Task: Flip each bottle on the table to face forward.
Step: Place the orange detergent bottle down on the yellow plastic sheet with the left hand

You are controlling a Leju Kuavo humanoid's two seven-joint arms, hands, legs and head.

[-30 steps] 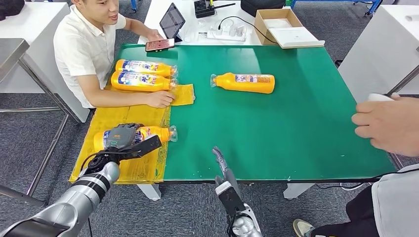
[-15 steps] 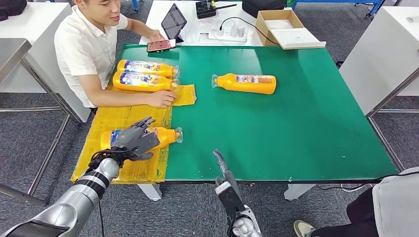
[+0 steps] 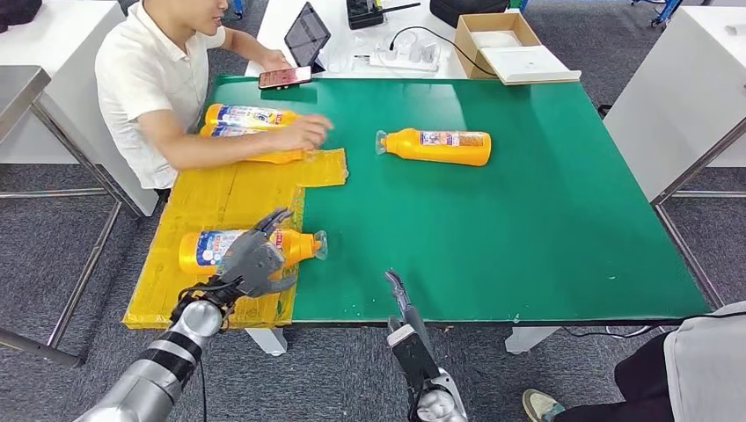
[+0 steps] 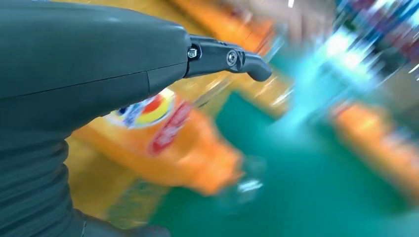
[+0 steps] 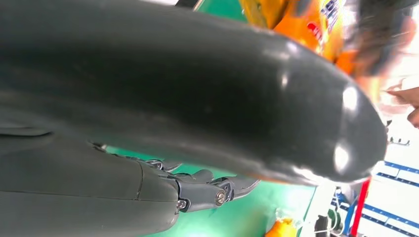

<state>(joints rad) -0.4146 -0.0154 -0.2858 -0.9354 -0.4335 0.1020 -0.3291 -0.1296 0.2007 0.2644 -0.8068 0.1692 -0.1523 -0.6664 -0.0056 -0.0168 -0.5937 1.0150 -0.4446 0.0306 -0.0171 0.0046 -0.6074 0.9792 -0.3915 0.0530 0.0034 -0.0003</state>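
We see the left arm [image 3: 149,374] as a silver tube with black rings near the wrist, and thin black cables run along it. The left hand [image 3: 253,257] is dark grey, with darker fingers. In the left wrist view its cover [image 4: 74,64] is smooth grey, with a small silver screw [image 4: 191,52] and ribs below. The right hand [image 3: 398,297] is black and slim above a silver wrist.

The left robot hand [image 3: 253,259] has its fingers spread; the right robot hand [image 3: 398,294] points forward.
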